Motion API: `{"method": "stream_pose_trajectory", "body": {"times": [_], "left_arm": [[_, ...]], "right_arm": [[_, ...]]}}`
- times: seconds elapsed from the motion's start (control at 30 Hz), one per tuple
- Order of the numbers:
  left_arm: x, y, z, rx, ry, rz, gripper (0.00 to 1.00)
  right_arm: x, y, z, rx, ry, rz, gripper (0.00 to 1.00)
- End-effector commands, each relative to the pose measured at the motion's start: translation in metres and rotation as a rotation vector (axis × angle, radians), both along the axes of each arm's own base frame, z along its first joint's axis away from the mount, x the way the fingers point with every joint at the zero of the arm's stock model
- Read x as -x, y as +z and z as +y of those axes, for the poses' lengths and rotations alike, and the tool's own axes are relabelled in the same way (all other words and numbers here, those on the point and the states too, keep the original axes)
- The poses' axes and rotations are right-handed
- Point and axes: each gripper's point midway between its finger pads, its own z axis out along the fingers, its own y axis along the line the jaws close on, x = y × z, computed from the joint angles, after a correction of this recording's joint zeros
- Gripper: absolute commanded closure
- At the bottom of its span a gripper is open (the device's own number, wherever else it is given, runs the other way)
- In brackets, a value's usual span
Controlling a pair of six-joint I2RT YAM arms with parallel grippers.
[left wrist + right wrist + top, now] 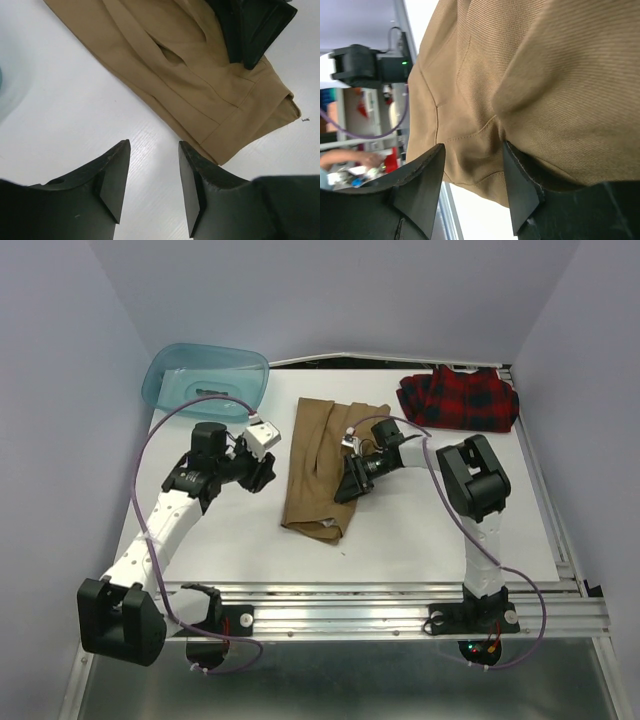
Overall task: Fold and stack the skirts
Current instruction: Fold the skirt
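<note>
Two skirts: one tan-brown, one red with dark plaid checks; they are laid well apart on the white tabletop (420,530).
Tan-brown skirt (315,465): spread flat near the middle of the tabletop, running lengthwise from the far edge toward the near edge, with folds and a seam seen along it.
Red plaid skirt (460,398): folded into a rough rectangle at the far right corner, touched by neither arm.
Left gripper (152,170): held just off the left edge of the tan-brown skirt, over bare tabletop; its fingers are parted about halfway and nothing is held between them.
Right gripper (472,175): placed at the right edge of the tan-brown skirt; its fingers are parted partway, with cloth filling the gap behind them and a fold resting against one finger. No pinch on the cloth is seen.
Teal plastic tub (165,390): set at the far left corner, beyond the left gripper.
Stack: not yet made; the skirts are kept on separate parts of the tabletop.
</note>
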Motion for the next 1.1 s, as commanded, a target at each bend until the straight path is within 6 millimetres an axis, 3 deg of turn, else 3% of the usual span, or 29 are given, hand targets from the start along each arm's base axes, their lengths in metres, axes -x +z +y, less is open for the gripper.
{"method": "stream_pose_trajectory", "body": {"times": [0.0,0.07,0.13,0.2,0.3,0.4,0.43,0.47,0.5,0.7,0.9,1.07], "left_arm": [[0.02,-0.013,-0.007,-0.024,-0.113,-0.007,0.43],[0.032,-0.023,-0.007,-0.144,-0.22,-0.105,0.39],[0.037,-0.044,0.003,-0.322,-0.304,-0.209,0.36],[0.039,-0.044,0.008,-0.43,-0.344,-0.327,0.34],[0.037,-0.06,0.02,-0.574,-0.425,-0.452,0.3],[0.029,-0.058,0.022,-0.68,-0.481,-0.624,0.27],[0.028,-0.064,0.021,-0.693,-0.49,-0.672,0.13],[0.027,-0.06,0.02,-0.705,-0.495,-0.731,0.11],[0.028,-0.061,0.016,-0.722,-0.531,-0.781,0.02],[0.039,-0.089,0.007,-0.775,-0.661,-0.93,0.02],[0.048,-0.103,-0.015,-0.734,-0.758,-0.966,0.02],[0.063,-0.118,-0.028,-0.706,-0.867,-0.982,0.02]], "right_arm": [[0.015,-0.043,0.002,0.035,0.021,0.047,0.44],[0.023,-0.054,-0.002,0.061,0.023,0.078,0.44],[0.023,-0.054,-0.005,0.07,0.032,0.056,0.44],[0.024,-0.05,-0.008,0.09,0.046,0.037,0.44],[0.019,-0.031,-0.01,0.095,0.077,-0.033,0.43],[0.009,-0.01,-0.013,0.125,0.096,-0.114,0.41],[0.007,-0.004,-0.013,0.134,0.1,-0.124,0.41],[0.004,0.002,-0.014,0.139,0.103,-0.14,0.4],[0.002,0.014,-0.014,0.137,0.111,-0.166,0.39],[-0.003,0.042,-0.01,0.113,0.105,-0.196,0.37],[0.007,0.028,0.001,0.093,0.125,-0.117,0.37],[0.019,-0.003,0.01,0.102,0.14,-0.048,0.38]]}}
